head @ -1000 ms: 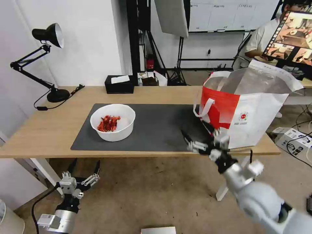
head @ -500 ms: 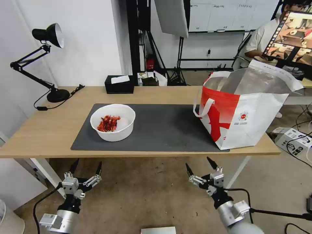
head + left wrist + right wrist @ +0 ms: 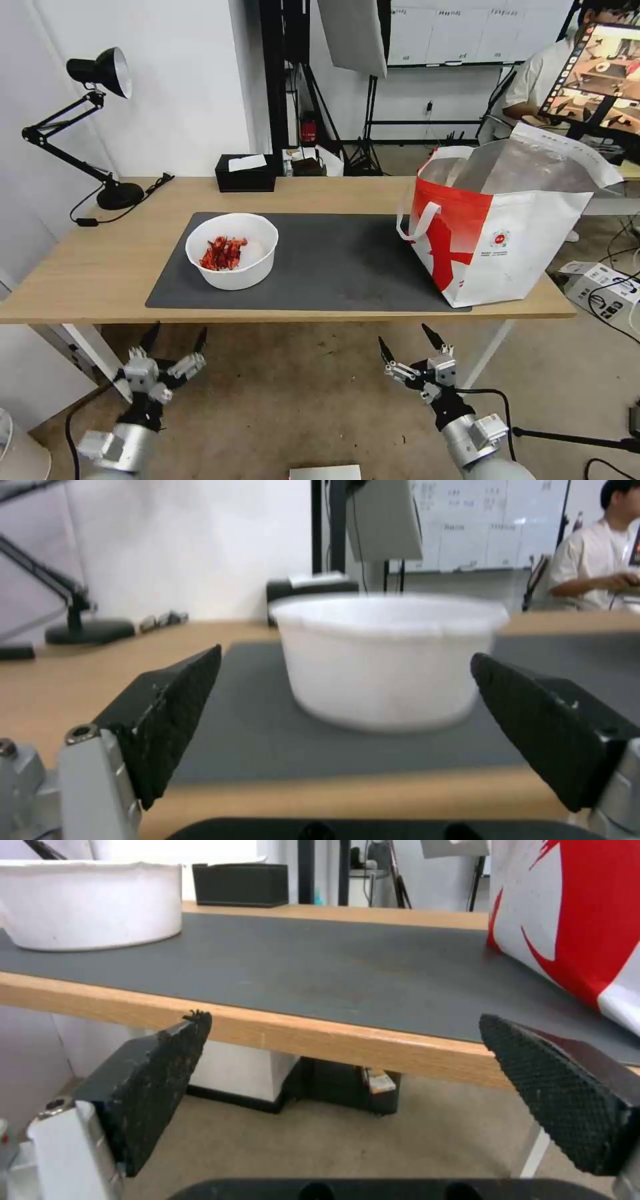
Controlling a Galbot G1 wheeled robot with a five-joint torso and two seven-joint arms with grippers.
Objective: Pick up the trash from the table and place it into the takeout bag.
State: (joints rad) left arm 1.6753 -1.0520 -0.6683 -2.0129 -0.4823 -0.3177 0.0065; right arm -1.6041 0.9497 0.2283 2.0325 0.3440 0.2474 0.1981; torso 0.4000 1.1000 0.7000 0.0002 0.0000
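**Op:** Logging positions. The white bowl [image 3: 231, 251] of red scraps sits upright on the grey mat [image 3: 333, 267], toward the left half of the table [image 3: 80, 267]. My left gripper [image 3: 172, 341] hangs in front of the table's near edge, fingers spread wide. In its wrist view the bowl [image 3: 387, 660] lies dead ahead, framed between the two pads.

**Obs:** And the right?

**Op:** Right gripper [image 3: 405, 343] is also in front of the edge, jaws spread, nothing in them. It lies roughly between bowl and takeout bag [image 3: 507, 233], but the bowl [image 3: 90, 902] is off to one side of its wrist view, not centred.

**Obs:** So the left arm takes it?

**Op:** My judgement, yes: it is nearer and already lined up. The bowl lies forward from that gripper, across the mat's near strip.

**Obs:** Long axis?

**Op:** None to speak of. The bowl is round with its mouth up, so approach angle looks free. The bag stands at the table's right end, mouth open upward, well apart from the bowl.
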